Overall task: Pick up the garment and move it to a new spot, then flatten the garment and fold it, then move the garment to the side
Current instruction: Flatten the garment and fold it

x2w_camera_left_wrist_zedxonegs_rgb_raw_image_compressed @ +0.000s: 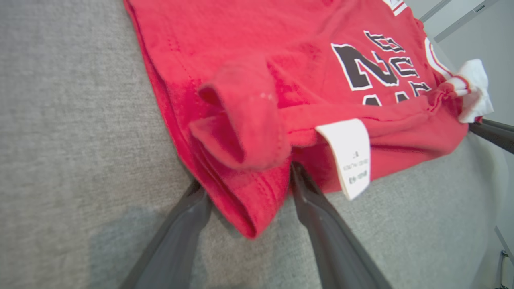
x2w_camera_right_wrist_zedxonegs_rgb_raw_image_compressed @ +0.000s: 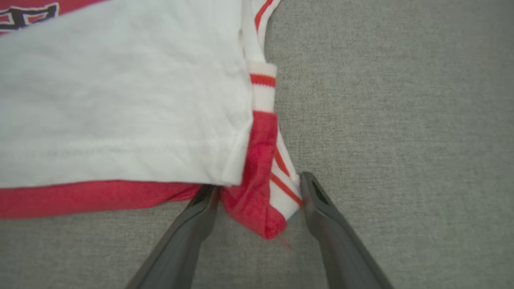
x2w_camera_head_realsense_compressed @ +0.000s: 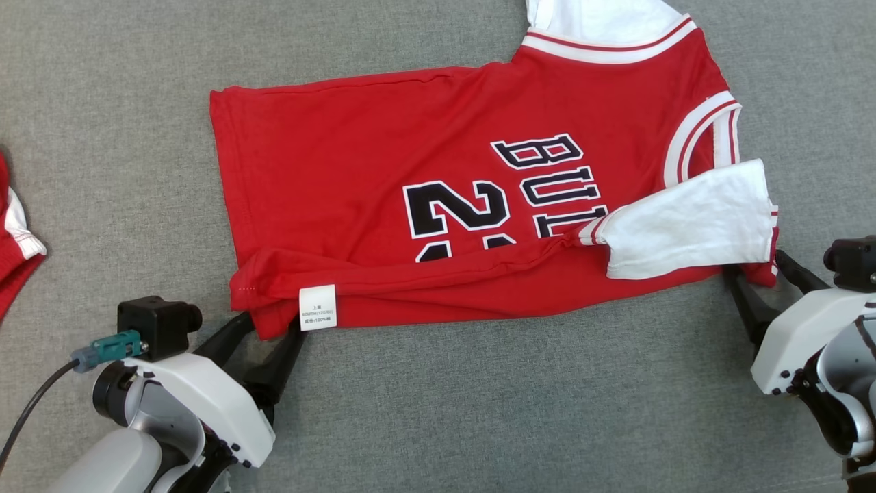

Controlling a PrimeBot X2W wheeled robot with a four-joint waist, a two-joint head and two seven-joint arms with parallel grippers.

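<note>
The garment (x2w_camera_head_realsense_compressed: 383,150) is a red jersey with dark lettering and white sleeves, lying sideways on the grey cloth surface (x2w_camera_head_realsense_compressed: 479,411). Its near long edge is folded up over the front, and a white label (x2w_camera_head_realsense_compressed: 317,307) hangs at the near left corner. My left gripper (x2w_camera_head_realsense_compressed: 274,325) is open, its fingers straddling that folded hem corner (x2w_camera_left_wrist_zedxonegs_rgb_raw_image_compressed: 245,208) without pinching it. The open right gripper (x2w_camera_head_realsense_compressed: 754,263) straddles the red and white striped shoulder corner (x2w_camera_right_wrist_zedxonegs_rgb_raw_image_compressed: 265,200), just under the folded-over white sleeve (x2w_camera_right_wrist_zedxonegs_rgb_raw_image_compressed: 100,100). The far sleeve runs off the head view's top edge.
Part of another red and white piece of clothing (x2w_camera_head_realsense_compressed: 14,239) pokes in at the head view's left edge. A dark cable (x2w_camera_head_realsense_compressed: 34,404) trails from the left wrist camera. The grey surface stretches on every side of the jersey.
</note>
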